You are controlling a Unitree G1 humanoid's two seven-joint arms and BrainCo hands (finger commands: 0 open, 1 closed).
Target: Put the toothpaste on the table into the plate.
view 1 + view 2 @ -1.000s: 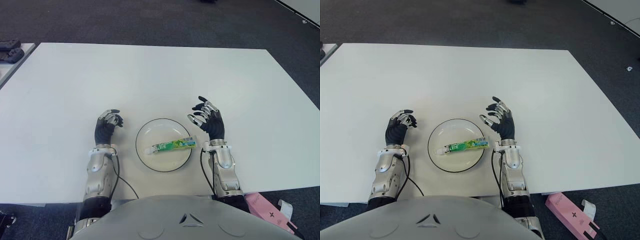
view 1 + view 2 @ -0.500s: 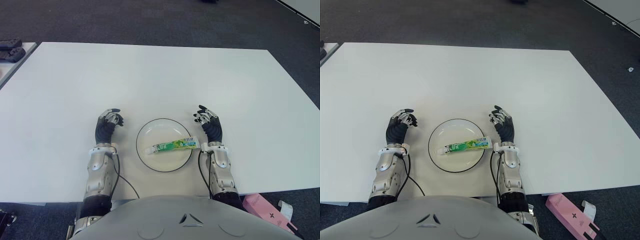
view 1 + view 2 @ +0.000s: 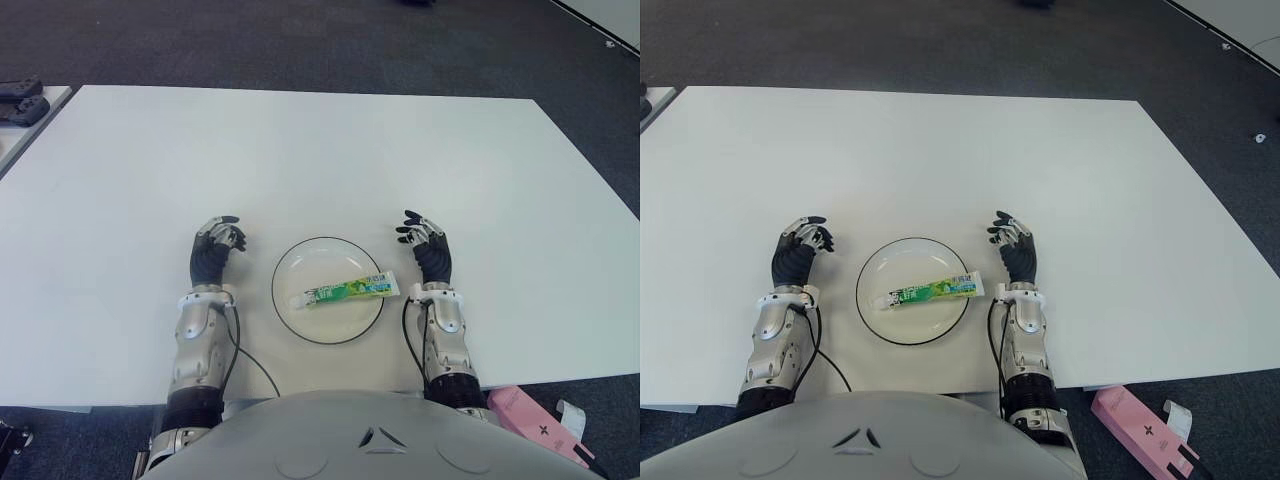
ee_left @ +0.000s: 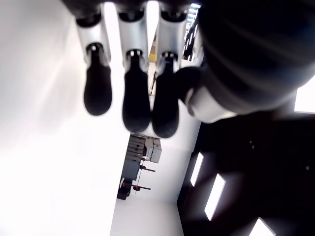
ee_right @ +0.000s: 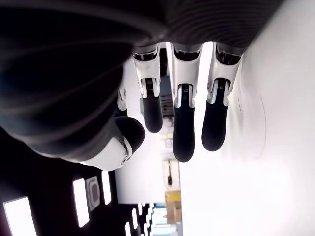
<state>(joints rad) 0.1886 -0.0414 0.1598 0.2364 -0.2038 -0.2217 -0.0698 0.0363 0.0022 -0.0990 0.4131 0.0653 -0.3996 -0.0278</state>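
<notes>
On the white table we see the plate near the front edge, with the toothpaste tube lying across its middle, so we judge the task done. Our right hand has drawn back from the plate over the last second and now sits just right of it, fingers loosely apart and holding nothing. Our left hand has not moved, left of the plate, fingers relaxed and empty. Whether either hand touches the table we cannot tell; the tube's print is unreadable.
</notes>
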